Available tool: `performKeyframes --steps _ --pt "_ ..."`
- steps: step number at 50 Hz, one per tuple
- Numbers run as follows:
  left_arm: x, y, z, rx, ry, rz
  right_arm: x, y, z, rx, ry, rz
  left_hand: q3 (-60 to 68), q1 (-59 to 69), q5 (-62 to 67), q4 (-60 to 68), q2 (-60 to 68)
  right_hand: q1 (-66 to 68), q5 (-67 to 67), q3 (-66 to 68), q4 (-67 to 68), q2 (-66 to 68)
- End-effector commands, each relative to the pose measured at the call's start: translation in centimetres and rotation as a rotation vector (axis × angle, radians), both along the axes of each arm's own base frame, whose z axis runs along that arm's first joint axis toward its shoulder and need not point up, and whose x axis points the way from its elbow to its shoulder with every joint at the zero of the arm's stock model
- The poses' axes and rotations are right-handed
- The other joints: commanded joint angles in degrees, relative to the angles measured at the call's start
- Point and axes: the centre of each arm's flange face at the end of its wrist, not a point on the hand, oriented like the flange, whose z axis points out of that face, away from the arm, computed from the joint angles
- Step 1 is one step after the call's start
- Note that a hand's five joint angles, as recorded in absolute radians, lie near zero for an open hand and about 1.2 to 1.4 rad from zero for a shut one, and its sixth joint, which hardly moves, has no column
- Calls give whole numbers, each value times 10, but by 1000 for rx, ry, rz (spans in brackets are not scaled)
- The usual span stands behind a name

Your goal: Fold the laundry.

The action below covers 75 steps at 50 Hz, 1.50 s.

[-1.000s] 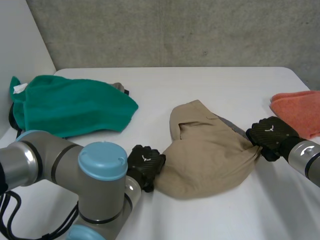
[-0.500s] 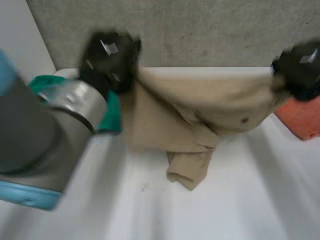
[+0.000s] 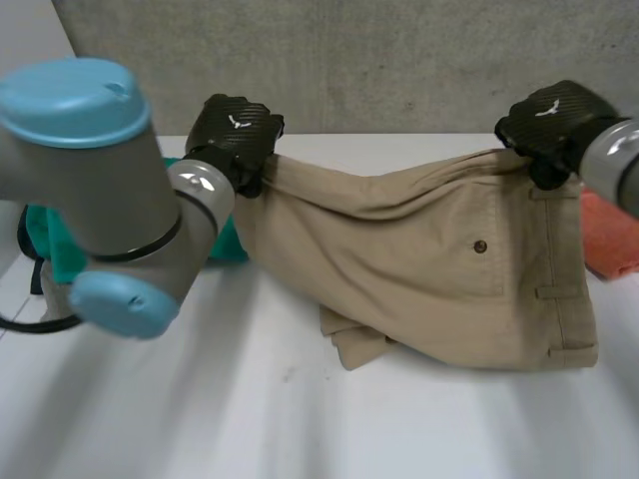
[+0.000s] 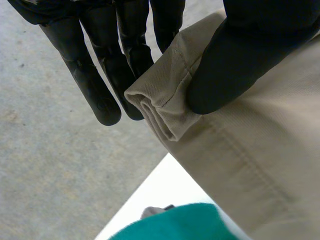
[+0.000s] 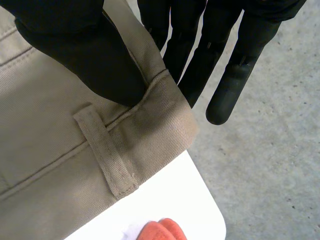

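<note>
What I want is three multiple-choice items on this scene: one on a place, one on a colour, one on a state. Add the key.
1. Where is the orange cloth?
A. on the table, at the right arm's side
B. under the left arm
C. on the floor

2. What colour are the held trousers?
A. green
B. khaki
C. orange

3. How does the left hand hold them?
A. flat and open
B. pinching a hem
C. curled, empty

Key: 1 A, it lies just below the right hand. 2 B, the fabric is khaki in every view. 3 B, in the left wrist view the thumb presses the hem against the fingers.
</note>
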Motion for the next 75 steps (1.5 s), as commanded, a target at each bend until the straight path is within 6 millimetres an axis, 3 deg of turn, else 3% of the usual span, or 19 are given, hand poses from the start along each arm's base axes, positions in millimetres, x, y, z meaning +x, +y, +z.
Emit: performKeyframes --steps 1,4,5,9,12,16,23,27,31,32,36,40,43,46,54,63,67,70,75 --pt "-19 -57 42 -342 174 -17 17 -50 16 -308 -91 -65 119 161 127 114 116 180 121 121 114 129" --pt "-21 -67 76 -536 269 -41 23 -62 50 -530 -185 -86 119 161 127 114 116 180 121 121 114 129" --pt "-18 -71 98 -656 326 -43 25 -66 72 -679 -254 -97 119 161 127 114 116 180 121 121 114 129" --pt "-12 -70 137 -847 417 -45 31 -64 111 -946 -376 -90 119 161 127 114 116 180 121 121 114 129" --pt "-9 -69 143 -855 425 -41 36 -59 113 -968 -391 -74 119 161 127 114 116 180 121 121 114 129" --pt "-9 -72 125 -778 391 -44 43 -56 102 -923 -383 -60 119 161 127 114 116 180 121 121 114 129" --pt "2 -65 76 -595 323 -56 54 -39 54 -714 -318 -33 119 161 127 114 116 180 121 121 114 129" --pt "4 -56 25 -452 251 -90 54 -37 11 -557 -251 -23 119 161 127 114 116 180 121 121 114 129" --pt "7 -42 -30 -279 166 -109 59 -42 -61 -366 -161 -11 119 161 127 114 116 180 121 121 114 129" --pt "9 -36 -53 -205 127 -112 58 -42 -86 -294 -128 -15 119 161 127 114 116 180 121 121 114 129" --pt "11 -19 -104 -29 36 -123 54 -35 -127 -139 -64 -20 119 161 127 114 116 180 121 121 114 129" --pt "13 0 -123 89 -42 -134 45 -23 -142 -33 -22 -31 119 161 127 114 116 180 121 121 114 129" --pt "20 10 -124 150 -82 -120 41 -14 -147 15 2 -29 119 161 127 114 116 180 121 121 114 129" --pt "34 23 -107 194 -124 -72 35 2 -145 66 34 -24 119 161 127 114 116 180 121 121 114 129" --pt "67 75 -76 295 -208 -2 15 55 -113 141 157 6 119 161 127 114 116 180 121 121 114 129" --pt "94 190 -84 604 -514 -181 -21 136 -102 324 427 71 119 161 127 114 116 180 121 121 114 129" --pt "101 223 -84 686 -620 -256 -30 163 -104 396 468 105 119 161 127 114 116 180 121 121 114 129" --pt "96 221 -80 664 -609 -266 -31 168 -105 409 472 111 119 161 127 114 116 180 121 121 114 129" --pt "68 167 -71 509 -458 -198 -24 153 -98 331 416 109 119 161 127 114 116 180 121 121 114 129"
